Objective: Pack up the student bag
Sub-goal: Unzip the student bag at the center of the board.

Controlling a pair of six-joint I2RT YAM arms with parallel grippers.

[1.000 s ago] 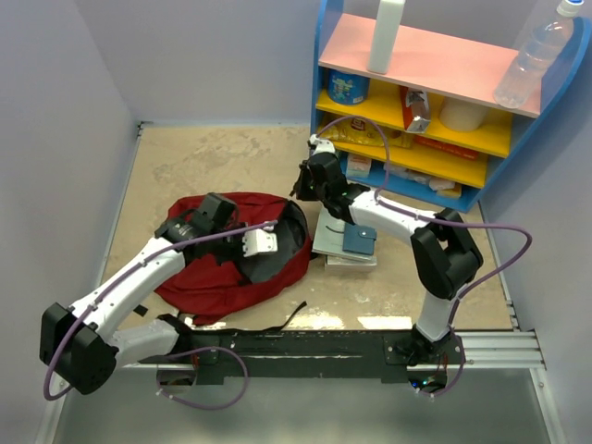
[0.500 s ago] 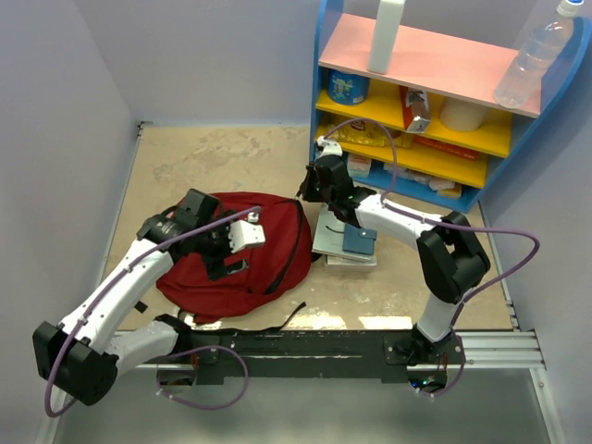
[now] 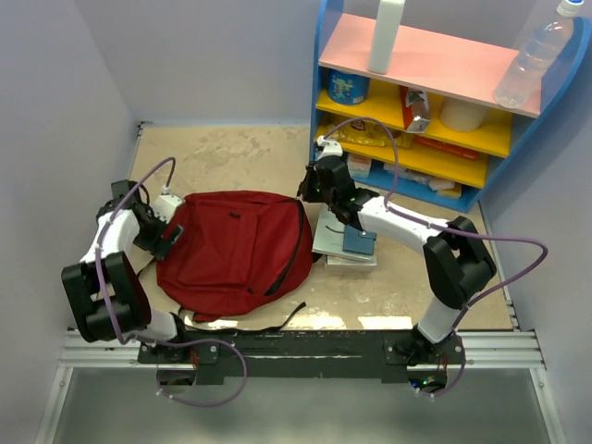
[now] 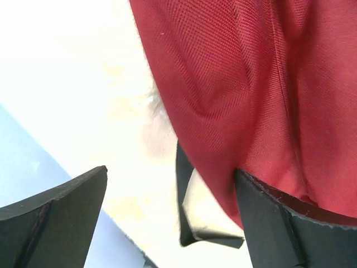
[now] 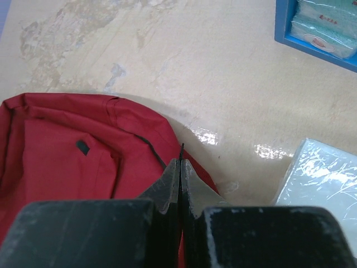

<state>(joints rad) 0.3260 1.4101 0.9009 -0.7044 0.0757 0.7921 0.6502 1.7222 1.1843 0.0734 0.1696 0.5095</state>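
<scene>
The student bag (image 3: 236, 252) lies flat on the table, dark red, its flap down. My left gripper (image 3: 168, 222) is at the bag's left edge and stands open. In the left wrist view the gripper (image 4: 167, 223) holds nothing; the red fabric (image 4: 251, 95) rests against the right finger (image 4: 279, 223), and a black strap end (image 4: 187, 223) lies between the fingers. My right gripper (image 3: 311, 189) hovers at the bag's upper right corner. Its jaws (image 5: 180, 165) are shut, with a thin black pull of the bag poking out between the tips.
A stack of books (image 3: 335, 242) with a small blue pouch (image 3: 360, 242) on top lies right of the bag; its white corner (image 5: 323, 178) shows in the right wrist view. A blue shelf unit (image 3: 416, 102) with packets and bottles stands at the back right. Grey walls close the left and back.
My left gripper has opened, come out of the bag's opening and swung back to the bag's left edge. The bag's flap has dropped flat. The right arm has barely moved.
</scene>
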